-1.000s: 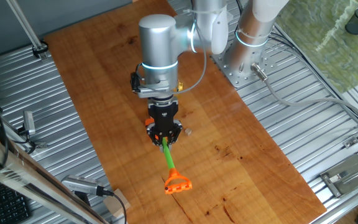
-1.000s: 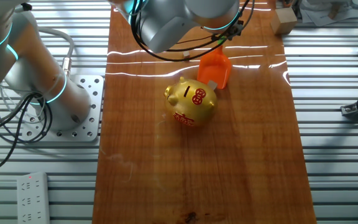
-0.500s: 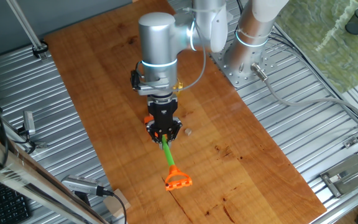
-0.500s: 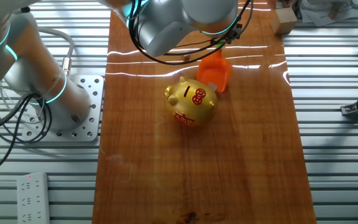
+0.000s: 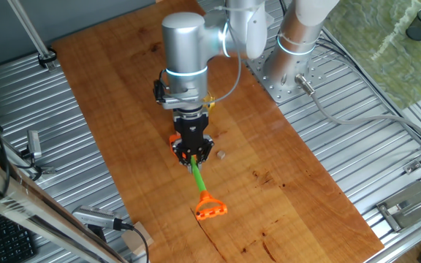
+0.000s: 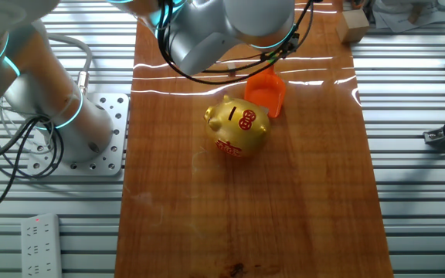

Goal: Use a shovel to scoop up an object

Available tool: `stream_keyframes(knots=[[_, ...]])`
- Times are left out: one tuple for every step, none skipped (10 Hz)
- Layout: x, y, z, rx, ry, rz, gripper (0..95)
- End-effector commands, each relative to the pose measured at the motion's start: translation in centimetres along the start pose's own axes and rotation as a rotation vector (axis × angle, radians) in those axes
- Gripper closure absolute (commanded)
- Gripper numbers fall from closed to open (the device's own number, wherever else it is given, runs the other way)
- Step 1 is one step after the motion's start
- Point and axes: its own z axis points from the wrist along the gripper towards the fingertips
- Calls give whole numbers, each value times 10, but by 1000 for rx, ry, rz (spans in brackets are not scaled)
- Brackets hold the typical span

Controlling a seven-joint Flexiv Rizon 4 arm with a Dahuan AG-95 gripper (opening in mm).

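Observation:
My gripper (image 5: pixel 193 155) points down and is shut on the thin green shaft (image 5: pixel 199 179) of the shovel. The orange D-shaped loop end (image 5: pixel 210 210) sticks out toward the table's near edge. The orange blade (image 6: pixel 267 91) rests low on the wood, right behind the gold pig figurine (image 6: pixel 238 126). Only a sliver of the blade (image 5: pixel 174 139) shows past the gripper in one fixed view. A tiny pale bit (image 5: pixel 223 155) lies on the wood just right of the gripper. I cannot tell whether it is the cube. No cube shows clearly at the blade.
The arm's base (image 5: pixel 287 69) is bolted at the table's far right side. A larger wooden block (image 6: pixel 354 27) sits at the wooden board's corner. Ribbed metal table (image 5: pixel 386 146) surrounds the wooden board (image 6: pixel 284 201). Cables (image 6: pixel 22 154) run beside the base.
The gripper has pushed the shovel slightly along its length. The loop end moved away from the near edge and the blade slid closer to the pig.

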Motion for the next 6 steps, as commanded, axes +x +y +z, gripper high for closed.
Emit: stream_keyframes(knots=[[3, 0, -1, 2, 6, -4, 950], [5, 1, -1, 2, 9, -9, 950], [8, 2, -1, 1, 12, -13, 950], [10, 3, -1, 1, 16, -16, 950], [11, 3, 0, 1, 19, -18, 950], [12, 5, 0, 2, 26, -20, 950]])
